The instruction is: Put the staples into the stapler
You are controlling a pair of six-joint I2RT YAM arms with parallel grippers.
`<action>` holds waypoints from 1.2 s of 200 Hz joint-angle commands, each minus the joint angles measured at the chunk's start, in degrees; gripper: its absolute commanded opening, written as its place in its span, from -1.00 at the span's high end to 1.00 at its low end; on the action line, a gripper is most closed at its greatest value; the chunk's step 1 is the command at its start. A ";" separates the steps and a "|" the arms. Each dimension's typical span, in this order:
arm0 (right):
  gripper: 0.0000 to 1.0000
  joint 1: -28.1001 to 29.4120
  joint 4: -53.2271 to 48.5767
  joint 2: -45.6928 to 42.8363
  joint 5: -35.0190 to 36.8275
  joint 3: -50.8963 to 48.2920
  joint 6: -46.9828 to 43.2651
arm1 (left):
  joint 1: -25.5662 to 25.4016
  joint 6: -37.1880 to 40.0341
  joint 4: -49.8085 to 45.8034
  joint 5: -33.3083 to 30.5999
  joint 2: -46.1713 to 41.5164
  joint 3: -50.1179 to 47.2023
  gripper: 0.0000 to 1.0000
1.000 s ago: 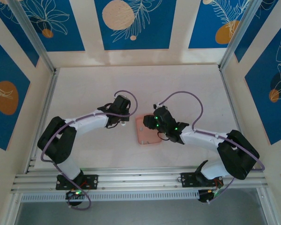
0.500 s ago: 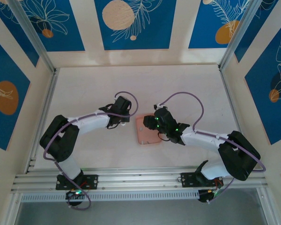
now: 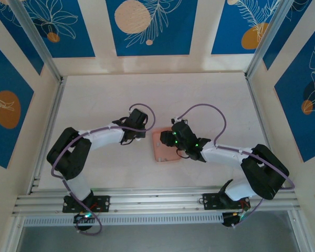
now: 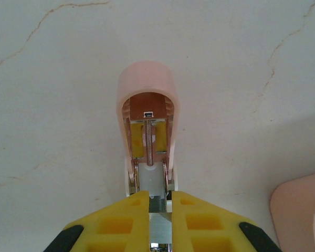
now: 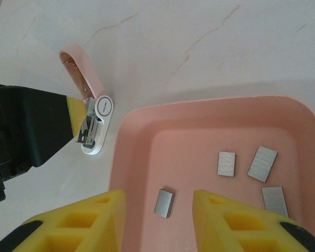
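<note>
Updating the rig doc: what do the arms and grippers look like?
The left arm and right arm have white links and black joints. A purple cable loops along each to the wrist. Small green lights dot the right wrist. The left gripper and right gripper have black bodies and yellow fingers moulded with square pockets.

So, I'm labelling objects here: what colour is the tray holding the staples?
Salmon pink; the tray shows best in the right wrist view.
</note>
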 commanded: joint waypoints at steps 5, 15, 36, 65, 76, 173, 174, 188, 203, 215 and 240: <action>0.22 0.38 1.43 0.73 -0.60 1.29 0.72 | -0.73 -0.95 -0.18 -0.92 0.99 -0.56 0.75; 0.22 0.42 1.49 0.86 -0.73 1.35 0.72 | -0.75 -1.07 -0.25 -0.94 1.06 -0.63 0.75; 0.22 0.45 1.35 1.24 -0.85 1.64 0.67 | -0.81 -1.20 -0.33 -0.88 1.35 -0.59 0.75; 0.21 0.38 1.25 1.36 -1.00 1.67 0.70 | -0.92 -1.25 -0.42 -1.02 1.49 -0.74 0.75; 0.22 0.39 1.18 1.45 -0.98 1.70 0.67 | -0.86 -1.24 -0.46 -1.15 1.59 -0.74 0.75; 0.21 0.40 0.92 1.42 -1.00 1.89 0.57 | -1.26 -0.98 -1.58 -1.90 1.01 -0.30 0.75; 0.21 0.43 0.91 1.43 -1.00 1.91 0.60 | -1.23 -0.98 -1.54 -1.87 0.98 -0.30 0.75; 0.21 0.46 0.88 1.37 -0.97 1.85 0.63 | -1.45 -0.68 -1.54 -2.36 0.51 -0.17 0.75; 0.21 0.40 0.85 1.53 -0.95 1.77 0.80 | -1.47 -0.42 -1.98 -2.76 0.18 0.21 0.75; 0.21 0.41 0.89 1.61 -0.96 1.83 0.81 | -1.52 -0.28 -2.07 -2.88 0.00 0.32 0.75; 0.21 0.43 0.77 1.77 -1.11 2.04 0.81 | -1.56 -0.08 -2.11 -3.00 -0.45 0.54 0.75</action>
